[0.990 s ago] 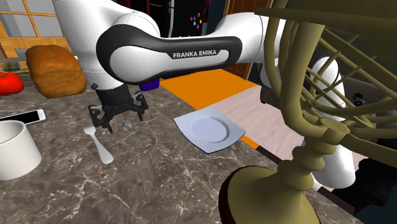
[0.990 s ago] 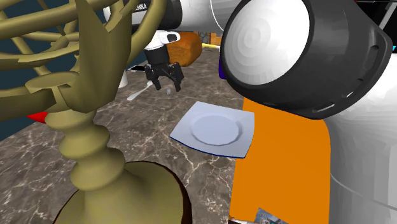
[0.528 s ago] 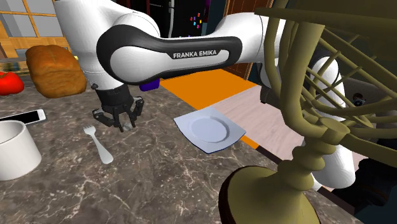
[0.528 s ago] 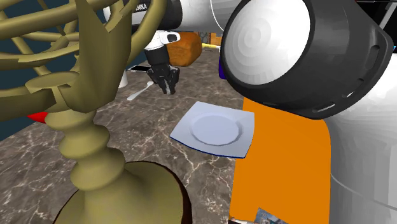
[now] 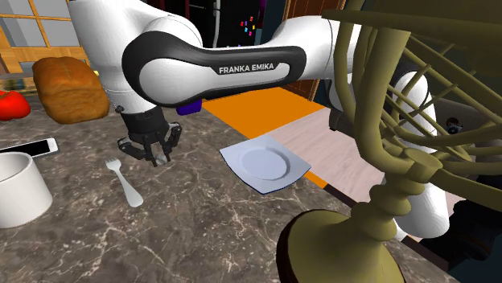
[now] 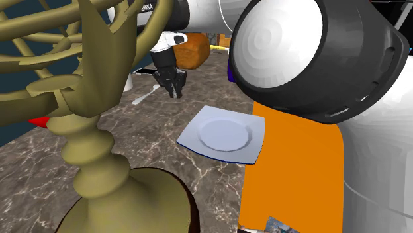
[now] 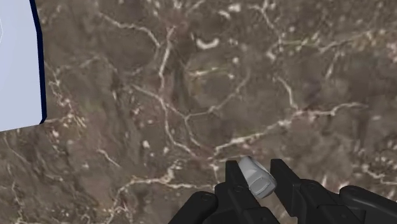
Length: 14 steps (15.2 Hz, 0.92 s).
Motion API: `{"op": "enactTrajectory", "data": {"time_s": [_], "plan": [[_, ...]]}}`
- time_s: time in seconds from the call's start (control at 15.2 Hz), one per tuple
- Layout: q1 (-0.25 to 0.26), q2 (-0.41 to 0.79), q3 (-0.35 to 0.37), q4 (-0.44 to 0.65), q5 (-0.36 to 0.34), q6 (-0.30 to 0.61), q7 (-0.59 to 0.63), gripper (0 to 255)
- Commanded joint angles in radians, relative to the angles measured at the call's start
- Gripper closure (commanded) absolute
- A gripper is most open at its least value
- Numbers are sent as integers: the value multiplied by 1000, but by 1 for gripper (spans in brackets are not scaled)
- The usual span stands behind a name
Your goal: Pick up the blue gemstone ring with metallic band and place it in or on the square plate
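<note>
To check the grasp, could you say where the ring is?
Wrist view: the pale ring is clasped in the hand, over the counter between fork and square plate.

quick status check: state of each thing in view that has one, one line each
gripper: shut on the ring, low over the countertop
ring: pale grey, clasped in the gripper; cannot tell whether it is lifted
square plate: flat on the countertop, nothing on it
fork: lying flat, untouched
white cup: upright
phone: lying flat
</note>
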<state>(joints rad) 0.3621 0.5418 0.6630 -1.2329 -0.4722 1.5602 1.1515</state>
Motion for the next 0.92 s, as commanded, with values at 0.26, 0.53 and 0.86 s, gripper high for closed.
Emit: {"op": "enactTrajectory", "data": {"time_s": [0.26, 0.53, 0.86], "plan": [[24, 10, -2, 87, -4, -72, -16, 255], [51, 27, -6, 172, -13, -136, -30, 255], [99, 62, -16, 305, -34, -226, -51, 255]]}}
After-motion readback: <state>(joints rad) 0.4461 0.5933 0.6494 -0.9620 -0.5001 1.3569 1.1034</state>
